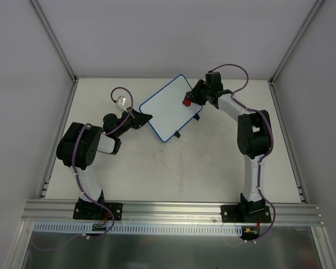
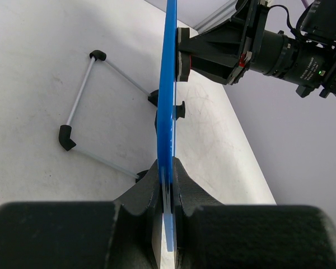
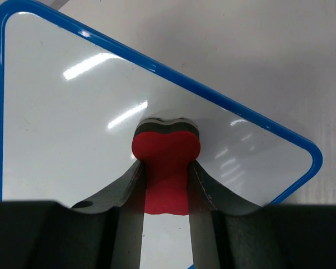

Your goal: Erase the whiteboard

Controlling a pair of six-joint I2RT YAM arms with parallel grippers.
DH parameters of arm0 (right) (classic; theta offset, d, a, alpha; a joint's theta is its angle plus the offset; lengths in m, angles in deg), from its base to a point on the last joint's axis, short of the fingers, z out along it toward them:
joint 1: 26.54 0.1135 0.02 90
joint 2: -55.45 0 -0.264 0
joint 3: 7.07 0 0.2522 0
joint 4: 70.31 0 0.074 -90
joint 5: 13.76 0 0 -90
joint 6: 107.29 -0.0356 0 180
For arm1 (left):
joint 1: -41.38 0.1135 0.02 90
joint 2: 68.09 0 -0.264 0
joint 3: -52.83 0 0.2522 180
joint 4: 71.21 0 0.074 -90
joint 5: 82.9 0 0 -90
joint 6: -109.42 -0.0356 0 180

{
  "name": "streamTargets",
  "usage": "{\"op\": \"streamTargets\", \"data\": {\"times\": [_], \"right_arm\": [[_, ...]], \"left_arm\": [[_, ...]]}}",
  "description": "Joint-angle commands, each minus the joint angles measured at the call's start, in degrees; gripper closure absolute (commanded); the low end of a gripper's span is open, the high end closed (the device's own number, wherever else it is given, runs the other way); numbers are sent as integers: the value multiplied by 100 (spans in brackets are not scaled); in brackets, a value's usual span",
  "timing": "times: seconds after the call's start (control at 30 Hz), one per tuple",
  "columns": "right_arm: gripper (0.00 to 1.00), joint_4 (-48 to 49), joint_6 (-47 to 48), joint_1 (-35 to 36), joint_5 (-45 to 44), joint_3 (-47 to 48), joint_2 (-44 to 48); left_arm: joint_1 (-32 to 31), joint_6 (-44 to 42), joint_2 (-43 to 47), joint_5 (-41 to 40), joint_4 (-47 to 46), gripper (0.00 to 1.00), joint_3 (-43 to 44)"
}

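The whiteboard (image 1: 168,107), white with a thin blue rim, is held tilted above the table at the back middle. My left gripper (image 1: 146,118) is shut on its left edge; in the left wrist view the blue rim (image 2: 168,101) runs edge-on between the fingers (image 2: 190,193). My right gripper (image 1: 191,100) is shut on the red bone-shaped eraser (image 3: 166,165), whose dark felt end presses on the white board face (image 3: 61,123). The eraser (image 1: 187,102) sits near the board's right edge. The board face shows no scribbles.
The board's wire stand with black feet (image 2: 81,120) shows behind the board in the left wrist view; feet (image 1: 177,135) also show under the board. Aluminium frame posts (image 1: 53,42) and side walls enclose the table. A rail (image 1: 173,210) runs along the near edge.
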Motion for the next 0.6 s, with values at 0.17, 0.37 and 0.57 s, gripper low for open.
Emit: {"op": "streamTargets", "data": {"times": [0.17,0.37,0.57], "right_arm": [[100,-181,1160,745,-350,401,138],[100,-173,2215,1352,-526,515,340],[100,-41,2225,1503,-377,366,331]], "left_arm": [[-124,-347,151,347,-1947,100,-105],[-124,-330,142,347,-1947,100,-97],[-124,-339,151,330,-1947,100,-97]]}}
